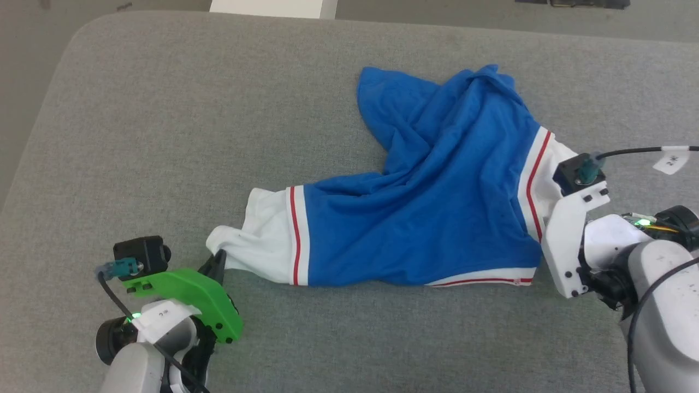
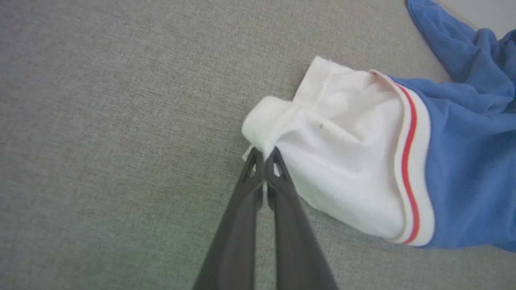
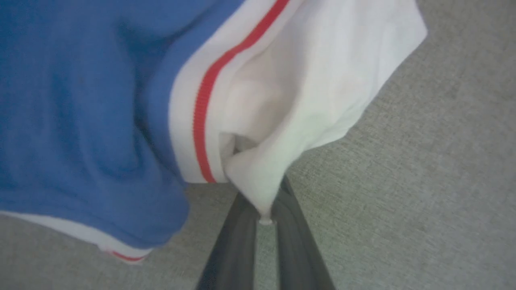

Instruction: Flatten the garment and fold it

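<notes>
Our left pincer (image 1: 218,261) was clamped shut on the bunched cuff of one white sleeve, its two dark fingers pressed together with cloth caught at the tips. Our right pincer (image 3: 265,209) was closed on a fold of the other white sleeve.

Between them we saw the garment (image 1: 426,207), a bright blue jersey T-shirt with white, red-striped sleeves. It lay crumpled on the grey fabric-covered worktop (image 1: 164,136), right of the middle. One sleeve trailed toward the near left. The blue body was rumpled into folds that rose to a peak at the far right. A white, red-striped hem (image 1: 480,278) ran along the near edge.

We noted a green bracket (image 1: 185,295) on the left wrist and a white bracket (image 1: 568,234) on the right. Each bracket carried a small black camera. A white object (image 1: 270,6) stood past the worktop's far edge.
</notes>
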### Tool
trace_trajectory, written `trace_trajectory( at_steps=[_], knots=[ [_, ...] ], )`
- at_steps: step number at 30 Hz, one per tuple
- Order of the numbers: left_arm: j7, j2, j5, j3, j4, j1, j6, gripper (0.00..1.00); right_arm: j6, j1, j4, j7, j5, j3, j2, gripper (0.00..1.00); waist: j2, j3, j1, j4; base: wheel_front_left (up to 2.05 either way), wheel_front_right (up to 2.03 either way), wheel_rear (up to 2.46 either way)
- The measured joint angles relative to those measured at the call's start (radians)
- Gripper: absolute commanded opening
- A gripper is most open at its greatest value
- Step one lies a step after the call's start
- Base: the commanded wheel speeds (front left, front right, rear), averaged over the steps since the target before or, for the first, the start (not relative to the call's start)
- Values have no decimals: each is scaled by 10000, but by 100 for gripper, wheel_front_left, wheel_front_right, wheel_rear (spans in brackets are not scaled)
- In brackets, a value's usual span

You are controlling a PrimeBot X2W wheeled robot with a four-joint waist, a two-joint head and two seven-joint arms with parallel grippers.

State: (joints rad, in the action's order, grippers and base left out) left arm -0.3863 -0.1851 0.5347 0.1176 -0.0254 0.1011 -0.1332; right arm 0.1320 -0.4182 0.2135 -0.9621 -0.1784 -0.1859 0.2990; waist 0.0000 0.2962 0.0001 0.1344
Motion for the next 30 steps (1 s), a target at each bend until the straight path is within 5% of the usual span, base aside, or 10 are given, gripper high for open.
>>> trace_trajectory(
  at_steps=[8, 18, 30],
  knots=[
    [190, -10, 40, -127, 29, -33, -12, 0, 0, 477, -324, 1024, -439, 1670, -288, 0, 0, -522, 0, -189, 0, 0, 0],
    [353, -23, 213, -435, -215, -809, -267, 0, 0, 3043, -2071, 1262, -1045, 3824, -1024, 0, 0, -1560, -1, -478, 0, 0, 0],
    [637, -17, 754, -849, -1032, -987, -205, 0, 0, 3688, -3248, 1432, -2109, 4677, -1837, 0, 0, -2372, -1, -783, 0, 0, 0]
  ],
)
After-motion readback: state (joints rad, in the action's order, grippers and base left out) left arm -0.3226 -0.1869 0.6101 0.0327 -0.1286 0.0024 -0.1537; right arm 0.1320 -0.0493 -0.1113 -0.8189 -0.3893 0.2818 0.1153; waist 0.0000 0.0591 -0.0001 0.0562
